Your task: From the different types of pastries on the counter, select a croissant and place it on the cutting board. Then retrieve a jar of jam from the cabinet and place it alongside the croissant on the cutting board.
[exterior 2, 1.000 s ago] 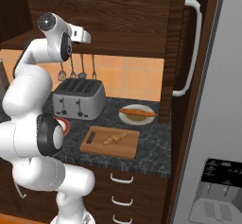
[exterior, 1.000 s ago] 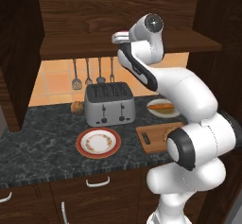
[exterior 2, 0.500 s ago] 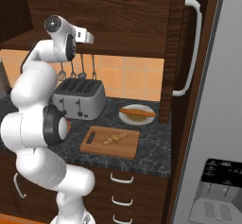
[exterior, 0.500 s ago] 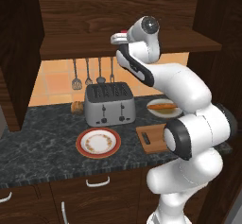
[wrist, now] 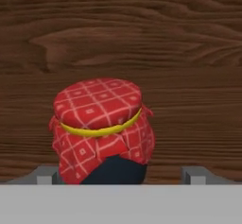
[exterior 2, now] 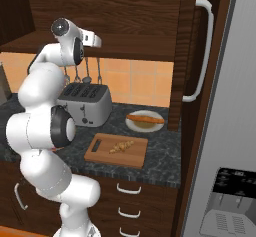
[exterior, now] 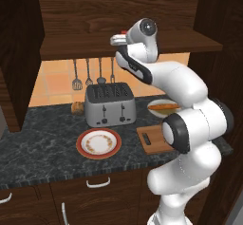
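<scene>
The jar of jam (wrist: 103, 131), dark with a red checked cloth lid and a yellow band, stands on the cabinet shelf (exterior: 85, 46) against its wooden back wall. My gripper (wrist: 118, 176) is open, with the jar between its fingertips (wrist: 45, 175) and nearer the left one. The base views show the hand (exterior: 116, 39) raised at shelf height, a bit of red lid (exterior: 124, 31) just past it. The croissant (exterior 2: 121, 145) lies in the middle of the cutting board (exterior 2: 102, 153) on the counter (exterior: 42, 157).
A silver toaster (exterior: 109, 104) stands mid-counter with a red-rimmed plate (exterior: 98, 142) in front and a brown bun (exterior: 77, 107) to its left. A long orange-brown pastry (exterior 2: 145, 118) lies on a white plate. Utensils (exterior: 88, 72) hang on the wall. The fridge (exterior 2: 225, 106) stands at right.
The hand has pushed a little farther in over the shelf toward the jar. The things on the counter have stayed put.
</scene>
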You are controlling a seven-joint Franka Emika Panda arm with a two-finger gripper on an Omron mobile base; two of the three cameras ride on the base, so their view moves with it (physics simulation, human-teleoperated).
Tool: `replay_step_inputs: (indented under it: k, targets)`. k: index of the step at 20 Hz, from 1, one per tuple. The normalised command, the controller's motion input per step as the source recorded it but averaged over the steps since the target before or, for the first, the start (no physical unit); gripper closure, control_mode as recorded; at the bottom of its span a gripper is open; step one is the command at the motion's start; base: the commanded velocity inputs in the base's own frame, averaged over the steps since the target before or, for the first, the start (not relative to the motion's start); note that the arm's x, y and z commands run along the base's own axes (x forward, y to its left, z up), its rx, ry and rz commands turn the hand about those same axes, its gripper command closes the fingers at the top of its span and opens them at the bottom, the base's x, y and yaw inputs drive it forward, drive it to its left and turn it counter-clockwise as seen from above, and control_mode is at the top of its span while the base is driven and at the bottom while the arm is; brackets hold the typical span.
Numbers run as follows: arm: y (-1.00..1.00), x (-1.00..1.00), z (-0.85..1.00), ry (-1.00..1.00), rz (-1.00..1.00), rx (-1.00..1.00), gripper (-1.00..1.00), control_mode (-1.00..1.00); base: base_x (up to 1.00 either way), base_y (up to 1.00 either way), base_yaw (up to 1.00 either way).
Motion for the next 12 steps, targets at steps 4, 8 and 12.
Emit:
replay_step_inputs:
  k: [4, 8, 12]
  targets:
    - [0.04, 0.2, -0.04, 0.0, 0.0, 0.0, 1.0, -1.0, 0.0, 0.0, 0.0]
    - [0.0, 0.02, 0.0, -0.02, 0.0, 0.0, 1.0, -1.0, 0.0, 0.0, 0.0]
    - [0.0, -0.08, 0.22, -0.12, 0.0, 0.0, 1.0, -1.0, 0.0, 0.0, 0.0]
